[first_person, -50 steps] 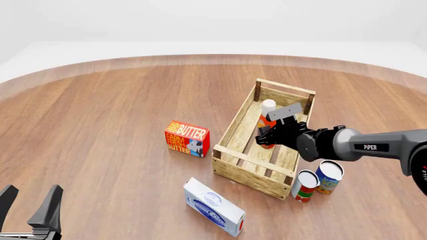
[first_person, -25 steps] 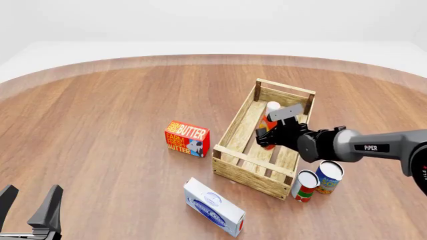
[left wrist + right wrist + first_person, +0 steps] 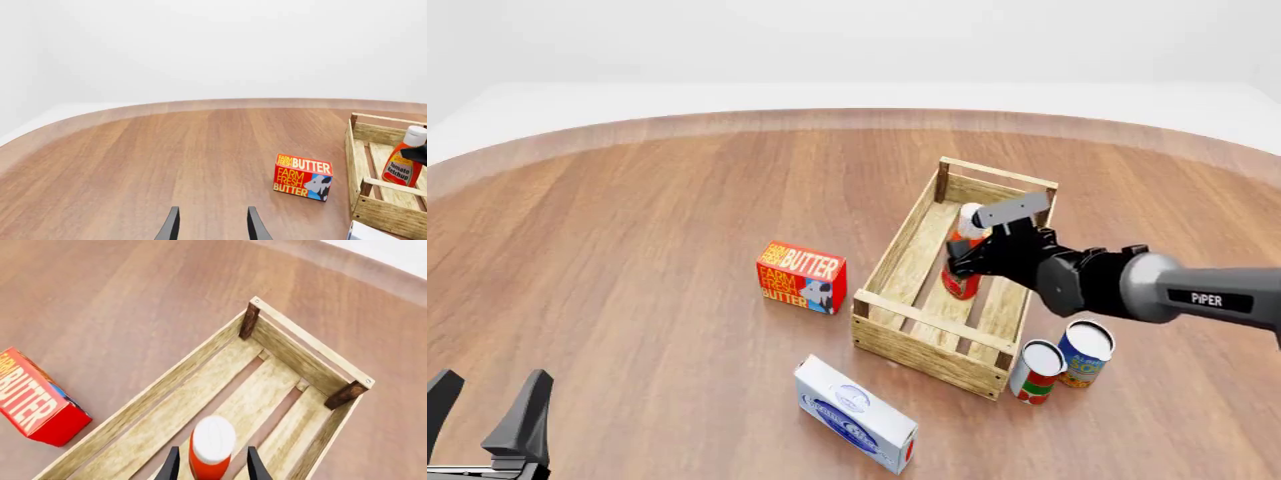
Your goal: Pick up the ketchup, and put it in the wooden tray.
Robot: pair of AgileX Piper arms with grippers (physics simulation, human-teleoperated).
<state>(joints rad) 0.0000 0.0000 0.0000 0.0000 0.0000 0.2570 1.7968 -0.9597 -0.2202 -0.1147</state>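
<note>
The ketchup (image 3: 961,280) stands upright on the slatted floor of the wooden tray (image 3: 897,245), near its middle. My right gripper (image 3: 974,257) is at the bottle's upper part, open, one finger on each side of it. The right wrist view looks down on the ketchup's white cap (image 3: 212,437) between the fingers, with a narrow gap on both sides, and on the tray's far end (image 3: 300,340). My left gripper (image 3: 487,400) sits open with nothing in it at the near left. From its wrist view the ketchup (image 3: 402,165) shows inside the tray (image 3: 383,215).
A red butter box (image 3: 801,277) stands left of the tray. A white and blue box (image 3: 854,412) lies in front of the tray. Two cans (image 3: 1038,372) (image 3: 1084,353) stand at the tray's near right corner, under my right arm.
My right gripper has let go of the ketchup and drawn slightly up and right. The bottle stands at about the same height, on the tray floor. The left arm is unchanged.
</note>
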